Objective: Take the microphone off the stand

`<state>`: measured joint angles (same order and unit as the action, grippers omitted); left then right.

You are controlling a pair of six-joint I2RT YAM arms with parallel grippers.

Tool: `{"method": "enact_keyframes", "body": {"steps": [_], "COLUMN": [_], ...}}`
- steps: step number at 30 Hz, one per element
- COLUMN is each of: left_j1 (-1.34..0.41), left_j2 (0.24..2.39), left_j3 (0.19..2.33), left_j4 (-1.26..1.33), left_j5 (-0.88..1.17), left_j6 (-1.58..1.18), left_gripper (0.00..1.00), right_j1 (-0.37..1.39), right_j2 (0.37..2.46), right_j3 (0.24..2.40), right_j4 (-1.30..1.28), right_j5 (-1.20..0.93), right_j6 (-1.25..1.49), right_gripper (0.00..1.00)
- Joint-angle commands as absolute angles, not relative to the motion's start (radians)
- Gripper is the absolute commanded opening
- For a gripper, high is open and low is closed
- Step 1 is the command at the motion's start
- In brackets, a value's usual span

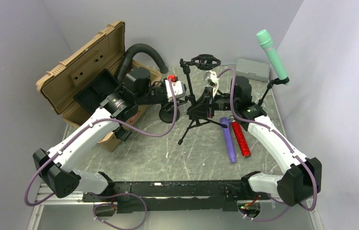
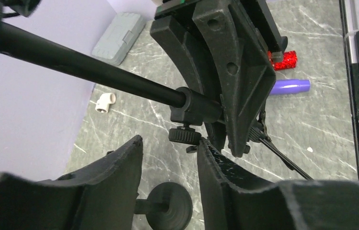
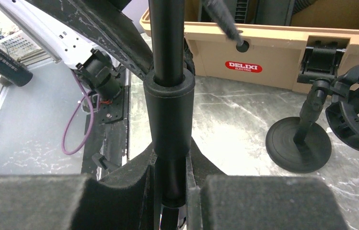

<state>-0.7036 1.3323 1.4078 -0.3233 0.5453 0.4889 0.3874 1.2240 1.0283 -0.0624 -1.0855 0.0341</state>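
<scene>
A red label (image 3: 243,66) on the tan case (image 3: 283,52) reads "DELIXI".

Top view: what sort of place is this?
Most likely a robotics test bench, not a recording studio: a left arm and right arm bolted to a walled-in table, with a green microphone, a tripod stand and a tan case laid out as practice props.

The stand pole (image 3: 166,38) is cut off by the right wrist view's top edge.

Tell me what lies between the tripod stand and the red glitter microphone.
The purple microphone lies between the tripod stand and the red glitter microphone; the top view shows it.
</scene>
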Motion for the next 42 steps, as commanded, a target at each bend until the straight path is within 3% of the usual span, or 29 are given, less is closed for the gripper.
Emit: {"method": "enact_keyframes", "body": {"steps": [1, 7, 14, 24, 29, 33, 37, 39, 42], "left_j1": [-0.715, -0.717, -0.717, -0.644, -0.597, -0.563, -0.556, -0.566, -0.604], "left_j2": [1.35, 1.369, 1.374, 1.378, 1.443, 1.445, 1.395, 1.362, 1.307], "left_j3": [1.473, 1.491, 1.483, 1.366, 1.303, 1.285, 1.35, 1.379, 1.398], "left_j4": [-0.341, -0.332, -0.327, -0.029, 0.331, 0.428, 0.079, -0.076, -0.223], "left_j5": [0.593, 0.626, 0.68, 1.057, 1.202, 1.2, 1.086, 0.986, 0.803], "left_j6": [0.509, 0.474, 0.419, -0.166, -0.602, -0.671, -0.335, -0.138, 0.174], "left_gripper": [0.46, 0.36, 0.0, 0.0, 0.01, 0.38, 0.69, 0.81, 0.89], "right_j1": [0.383, 0.381, 0.378, 0.373, 0.372, 0.372, 0.37, 0.371, 0.368], "right_j2": [1.191, 1.188, 1.179, 1.128, 1.125, 1.12, 1.113, 1.112, 1.115], "right_j3": [1.037, 1.032, 1.027, 1.054, 1.049, 1.042, 1.04, 1.038, 1.031], "right_j4": [0.046, 0.052, 0.048, -0.061, -0.06, -0.067, -0.078, -0.075, -0.069], "right_j5": [-1.132, -1.133, -1.128, -1.081, -1.076, -1.073, -1.069, -1.07, -1.072], "right_j6": [0.044, 0.045, 0.03, -0.119, -0.129, -0.134, -0.138, -0.135, -0.127], "right_gripper": [0.0, 0.0, 0.0, 0.0, 0.0, 0.0, 0.0, 0.0, 0.0]}}
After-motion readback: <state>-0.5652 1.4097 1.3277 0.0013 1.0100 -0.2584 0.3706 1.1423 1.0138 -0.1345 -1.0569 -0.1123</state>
